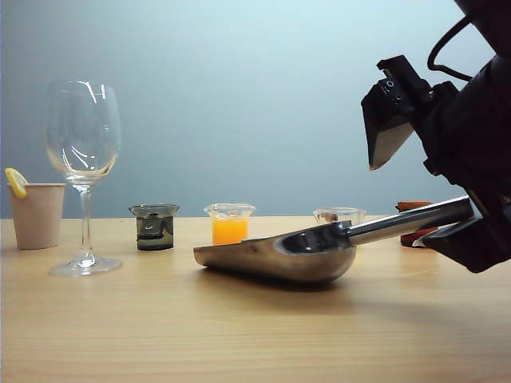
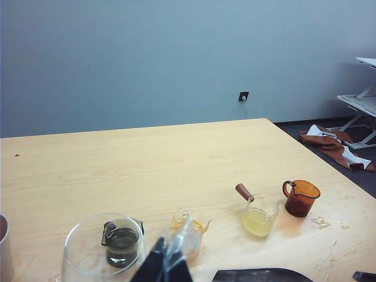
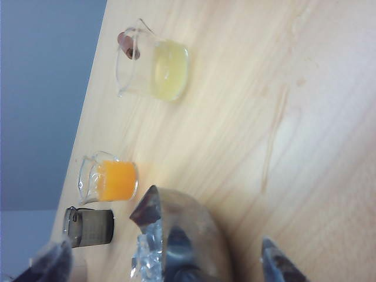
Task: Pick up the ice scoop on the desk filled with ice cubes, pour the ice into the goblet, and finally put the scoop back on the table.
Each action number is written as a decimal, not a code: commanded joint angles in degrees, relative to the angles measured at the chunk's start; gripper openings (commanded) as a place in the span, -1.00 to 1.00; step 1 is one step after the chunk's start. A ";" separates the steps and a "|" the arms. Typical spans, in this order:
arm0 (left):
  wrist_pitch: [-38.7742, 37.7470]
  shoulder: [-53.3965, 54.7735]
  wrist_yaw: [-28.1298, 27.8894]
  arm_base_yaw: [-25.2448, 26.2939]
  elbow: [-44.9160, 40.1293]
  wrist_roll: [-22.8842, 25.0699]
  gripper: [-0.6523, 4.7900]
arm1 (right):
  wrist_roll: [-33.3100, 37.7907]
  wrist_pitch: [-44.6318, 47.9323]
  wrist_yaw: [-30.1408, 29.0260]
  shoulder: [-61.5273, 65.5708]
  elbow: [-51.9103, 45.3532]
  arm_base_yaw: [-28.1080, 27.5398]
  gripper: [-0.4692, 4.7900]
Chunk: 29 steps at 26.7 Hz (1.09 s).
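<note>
Steel scoop (image 1: 275, 254): lies on the table (image 1: 239, 335), ice (image 3: 148, 258) inside, not lifted.
Right gripper (image 3: 167, 264): fingers spread wide, either side of the scoop, nothing clamped.
Left gripper (image 2: 164, 267): raised well above the table; opening unclear.
Goblet: empty.
Left to do: lifting, pouring, setting down.

Ice scoop (image 1: 275, 251) glossy steel; goblet (image 1: 82, 159) clear glass; desk (image 1: 239, 327) matt pale wood.

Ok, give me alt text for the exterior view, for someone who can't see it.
A steel ice scoop lies on the wooden table, its handle reaching toward the right gripper at the right edge. At left stand an empty goblet and paper cup; behind the scoop, small beakers of dark and orange liquid.
</note>
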 commanded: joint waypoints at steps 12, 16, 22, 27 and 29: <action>0.72 -0.07 -0.02 0.02 0.26 0.22 -0.78 | -11.82 8.92 -13.14 2.99 0.13 -13.75 0.75; 0.68 -0.07 0.00 0.02 0.26 0.20 -0.78 | -12.87 18.01 -16.46 9.09 0.13 -15.45 0.75; 0.68 -0.07 0.00 0.02 0.26 0.20 -0.78 | -12.87 25.14 -16.44 12.96 0.17 -16.06 0.75; 0.68 -0.07 0.00 0.02 0.26 0.20 -0.78 | -13.79 25.18 -16.24 13.00 0.17 -18.58 0.75; 0.68 -0.07 0.00 0.02 0.26 0.20 -0.78 | -14.19 25.20 -16.31 13.00 0.17 -19.74 0.75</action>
